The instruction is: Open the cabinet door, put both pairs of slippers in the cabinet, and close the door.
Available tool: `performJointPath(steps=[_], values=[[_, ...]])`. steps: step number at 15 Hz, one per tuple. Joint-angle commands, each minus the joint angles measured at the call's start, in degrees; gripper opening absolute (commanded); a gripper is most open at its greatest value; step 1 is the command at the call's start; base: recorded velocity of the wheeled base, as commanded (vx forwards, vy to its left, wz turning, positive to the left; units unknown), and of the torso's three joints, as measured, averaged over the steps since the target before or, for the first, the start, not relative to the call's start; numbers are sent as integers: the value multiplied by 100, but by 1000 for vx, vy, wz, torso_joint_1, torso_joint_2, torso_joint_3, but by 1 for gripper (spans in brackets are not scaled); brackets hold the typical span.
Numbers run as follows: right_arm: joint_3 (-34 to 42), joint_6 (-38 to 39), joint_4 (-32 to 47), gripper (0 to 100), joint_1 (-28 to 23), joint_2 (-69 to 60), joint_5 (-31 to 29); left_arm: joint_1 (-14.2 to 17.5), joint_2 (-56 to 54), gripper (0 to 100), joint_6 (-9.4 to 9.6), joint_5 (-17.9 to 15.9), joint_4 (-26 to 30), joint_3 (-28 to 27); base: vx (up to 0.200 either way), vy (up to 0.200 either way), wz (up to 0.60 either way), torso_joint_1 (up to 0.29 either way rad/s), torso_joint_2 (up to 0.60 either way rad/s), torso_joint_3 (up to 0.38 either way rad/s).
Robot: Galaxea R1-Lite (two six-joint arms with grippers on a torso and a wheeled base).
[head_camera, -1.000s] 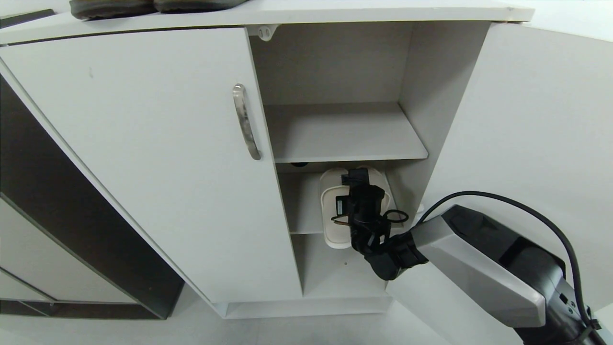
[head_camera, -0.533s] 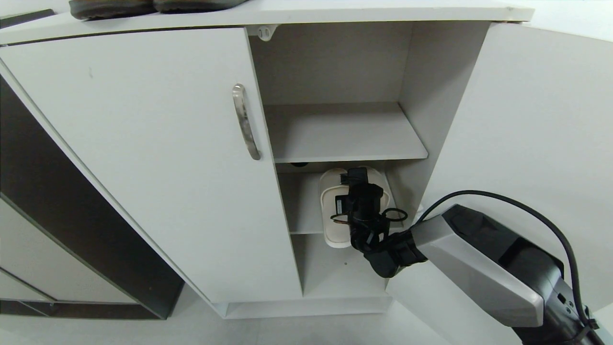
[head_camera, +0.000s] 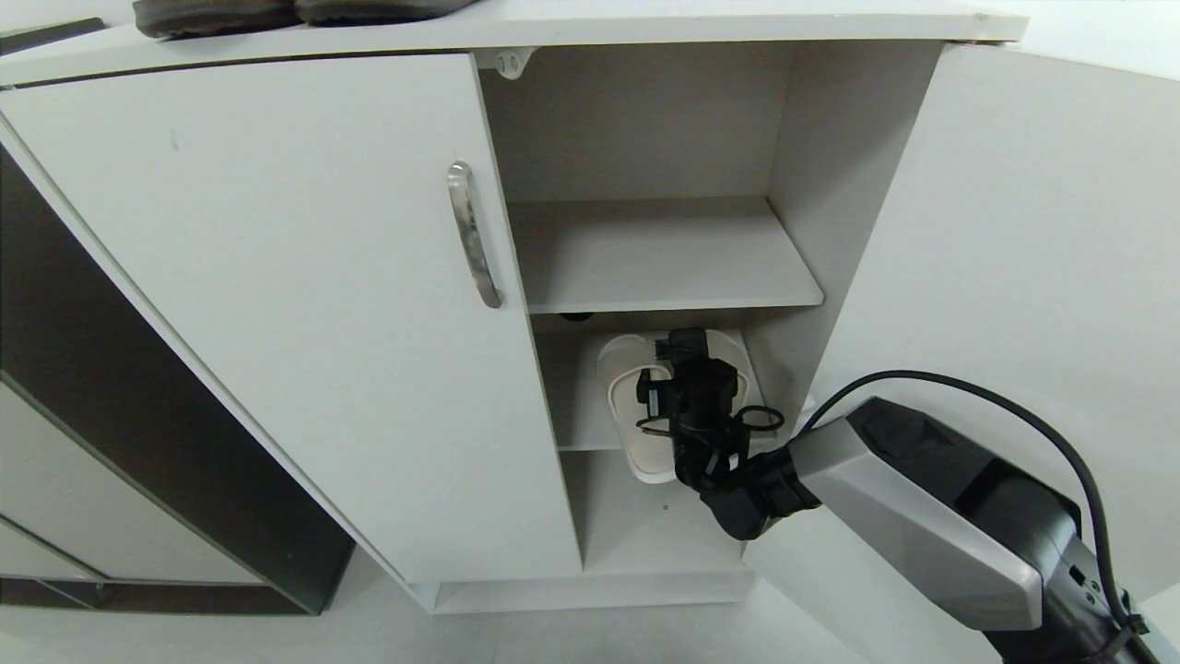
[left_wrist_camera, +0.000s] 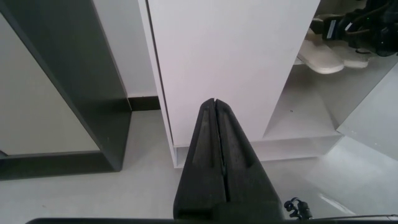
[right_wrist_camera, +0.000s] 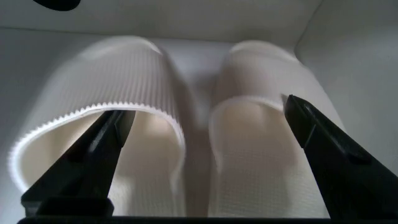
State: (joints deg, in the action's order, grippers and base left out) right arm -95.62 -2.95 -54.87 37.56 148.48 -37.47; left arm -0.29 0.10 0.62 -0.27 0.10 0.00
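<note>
A tall dark brown unit [head_camera: 138, 415] stands far to the left of the right pincer [head_camera: 680, 349]. Its front is set with a pale panel [head_camera: 46, 480]. Pale grey floor [left_wrist_camera: 124, 186] lies under the left pincer [left_wrist_camera: 214, 102] and runs on ahead of its tips to a white wall [left_wrist_camera: 121, 43]. A dark skirting strip [left_wrist_camera: 144, 101] runs along the foot of that wall. The dark unit also stands beyond the left pincer, where it meets the wall.
</note>
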Motion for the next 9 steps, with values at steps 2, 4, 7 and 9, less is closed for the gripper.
performJointPath(steps=[2,4,7,9], values=[[677,-4,-103,100,129,-452,-14,3,8,0,-1,0,-1,0,0,0,0,0,0,0],[1432,-13,-419,100,261,-812,-67,3,8,0,-1,0,-1,0,0,0,0,0,0,0],[2522,-21,-955,100,472,-1331,-102,3,8,0,-1,0,-1,0,0,0,0,0,0,0],[3489,-83,-1465,100,595,-1700,-120,-6,8,0,-1,0,-1,0,0,0,0,0,0,0]])
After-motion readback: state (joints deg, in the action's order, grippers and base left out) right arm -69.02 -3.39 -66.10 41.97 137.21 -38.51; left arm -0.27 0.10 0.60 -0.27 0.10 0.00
